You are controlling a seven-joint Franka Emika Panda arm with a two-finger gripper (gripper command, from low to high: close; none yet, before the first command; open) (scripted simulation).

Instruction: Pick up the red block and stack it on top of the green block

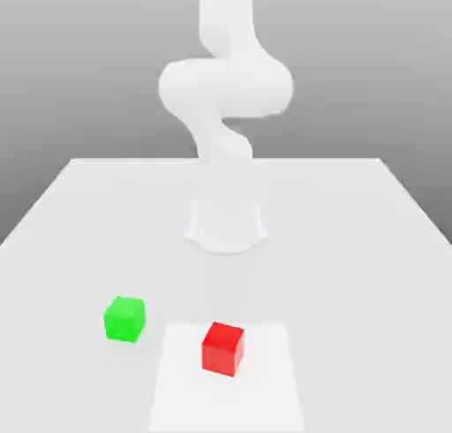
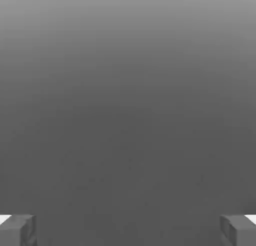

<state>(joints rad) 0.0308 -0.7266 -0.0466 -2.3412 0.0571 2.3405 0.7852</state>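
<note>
- Red block (image 1: pixel 222 348) is seen in the exterior view on the white table (image 1: pixel 353 246), free for a grasp; the green block (image 1: pixel 124 318) rests nearby toward that view's left.
- In the hand view, the pincer (image 2: pixel 128 230) is spread wide and empty, judged ready for an approach.

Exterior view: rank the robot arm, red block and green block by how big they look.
1. Robot arm, by far the largest.
2. Red block and green block look alike; the red one sits nearer the camera, so no ranking.
</note>
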